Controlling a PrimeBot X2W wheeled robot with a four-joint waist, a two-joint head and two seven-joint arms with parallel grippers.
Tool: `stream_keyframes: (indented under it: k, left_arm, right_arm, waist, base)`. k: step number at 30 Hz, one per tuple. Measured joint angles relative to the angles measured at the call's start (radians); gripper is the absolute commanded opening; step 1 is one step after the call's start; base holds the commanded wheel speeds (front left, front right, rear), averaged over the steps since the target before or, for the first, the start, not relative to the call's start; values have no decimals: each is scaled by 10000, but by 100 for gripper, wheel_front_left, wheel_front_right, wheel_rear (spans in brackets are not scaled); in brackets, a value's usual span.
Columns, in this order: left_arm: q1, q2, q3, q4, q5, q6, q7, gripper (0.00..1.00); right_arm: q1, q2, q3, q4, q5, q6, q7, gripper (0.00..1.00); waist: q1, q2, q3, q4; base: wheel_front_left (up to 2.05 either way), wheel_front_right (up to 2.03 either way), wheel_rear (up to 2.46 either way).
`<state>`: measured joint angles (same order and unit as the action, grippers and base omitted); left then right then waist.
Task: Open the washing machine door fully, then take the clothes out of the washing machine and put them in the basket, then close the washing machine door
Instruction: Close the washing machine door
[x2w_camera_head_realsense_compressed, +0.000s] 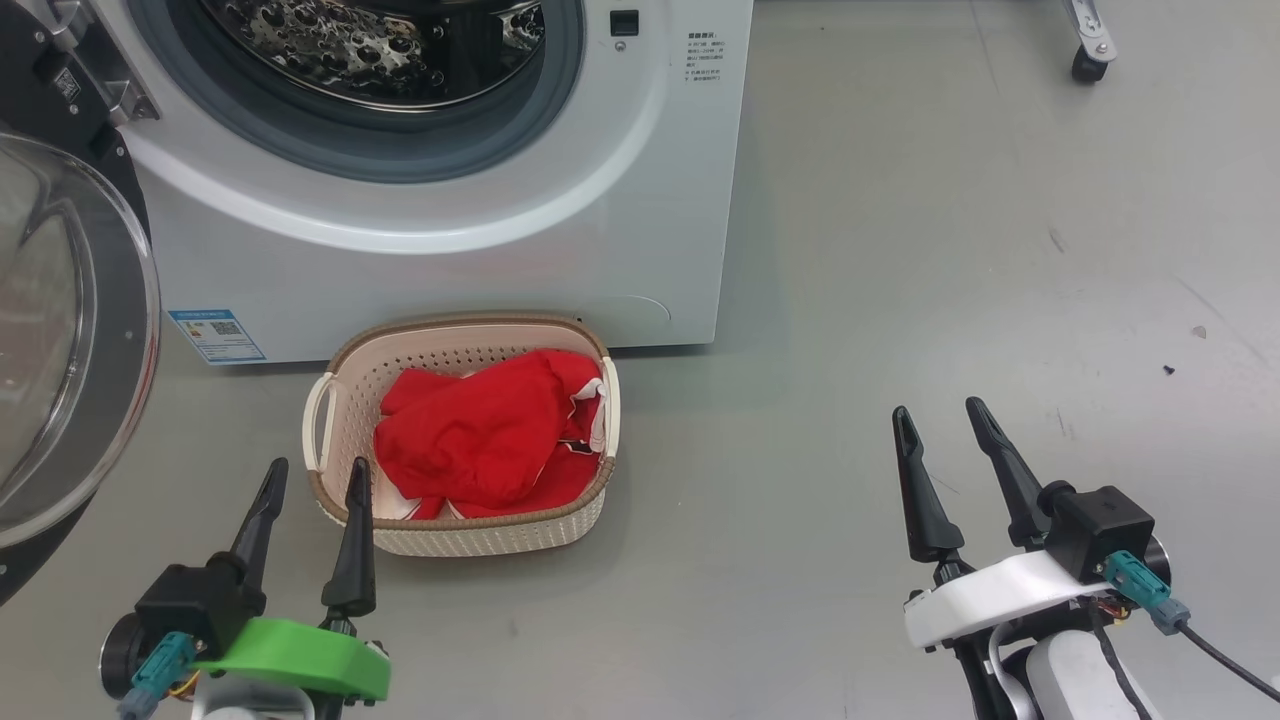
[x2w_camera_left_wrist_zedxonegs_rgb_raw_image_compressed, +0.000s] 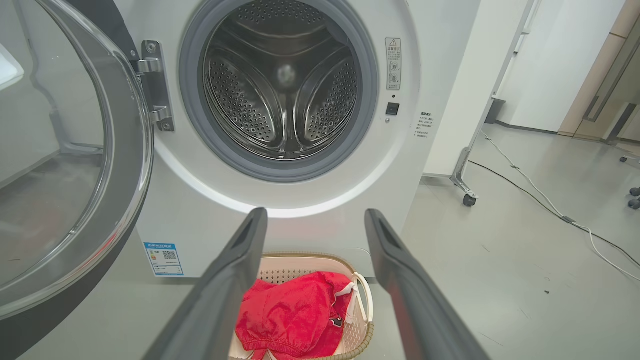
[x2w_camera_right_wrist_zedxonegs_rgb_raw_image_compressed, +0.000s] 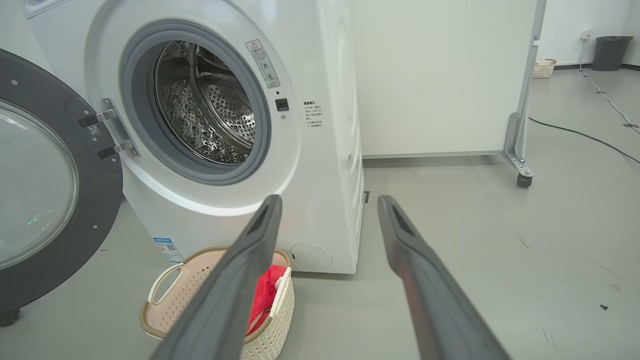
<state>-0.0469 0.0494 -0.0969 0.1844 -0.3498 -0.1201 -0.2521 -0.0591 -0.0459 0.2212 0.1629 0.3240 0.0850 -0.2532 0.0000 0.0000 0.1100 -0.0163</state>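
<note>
The white washing machine (x2w_camera_head_realsense_compressed: 450, 270) (x2w_camera_left_wrist_zedxonegs_rgb_raw_image_compressed: 200, 220) (x2w_camera_right_wrist_zedxonegs_rgb_raw_image_compressed: 320, 165) stands with its door (x2w_camera_head_realsense_compressed: 60, 340) (x2w_camera_left_wrist_zedxonegs_rgb_raw_image_compressed: 75, 165) (x2w_camera_right_wrist_zedxonegs_rgb_raw_image_compressed: 45, 190) swung wide to the left; the steel drum (x2w_camera_left_wrist_zedxonegs_rgb_raw_image_compressed: 285, 85) (x2w_camera_right_wrist_zedxonegs_rgb_raw_image_compressed: 205, 110) looks bare inside. On the floor in front sits the cream basket (x2w_camera_head_realsense_compressed: 440, 535) (x2w_camera_left_wrist_zedxonegs_rgb_raw_image_compressed: 365, 310) (x2w_camera_right_wrist_zedxonegs_rgb_raw_image_compressed: 170, 295) with the red clothes (x2w_camera_head_realsense_compressed: 480, 440) (x2w_camera_left_wrist_zedxonegs_rgb_raw_image_compressed: 295, 315) (x2w_camera_right_wrist_zedxonegs_rgb_raw_image_compressed: 262, 295) piled in it. My left gripper (x2w_camera_head_realsense_compressed: 315, 478) (x2w_camera_left_wrist_zedxonegs_rgb_raw_image_compressed: 315, 220) hangs open just left of the basket, holding nothing. My right gripper (x2w_camera_head_realsense_compressed: 937, 415) (x2w_camera_right_wrist_zedxonegs_rgb_raw_image_compressed: 327, 205) is open over bare floor, well to the basket's right.
Grey floor stretches to the right. A white partition on castor feet (x2w_camera_right_wrist_zedxonegs_rgb_raw_image_compressed: 520, 170) (x2w_camera_left_wrist_zedxonegs_rgb_raw_image_compressed: 465, 190) (x2w_camera_head_realsense_compressed: 1090, 50) stands behind the machine. Cables (x2w_camera_left_wrist_zedxonegs_rgb_raw_image_compressed: 550, 210) trail across the floor at the right, and a bin (x2w_camera_right_wrist_zedxonegs_rgb_raw_image_compressed: 607, 52) and a small basket (x2w_camera_right_wrist_zedxonegs_rgb_raw_image_compressed: 542, 67) sit far back.
</note>
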Motion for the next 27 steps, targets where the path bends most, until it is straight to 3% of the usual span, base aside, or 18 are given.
stream_keyframes:
  k: [27]
  left_arm:
    - [0, -6, -109, 17, 10, 0, 0, 100]
  right_arm:
    - [2, -2, -142, -77, 0, -10, 0, 100]
  waist:
    - [0, 0, 74, 311]
  base:
    - [0, 0, 0]
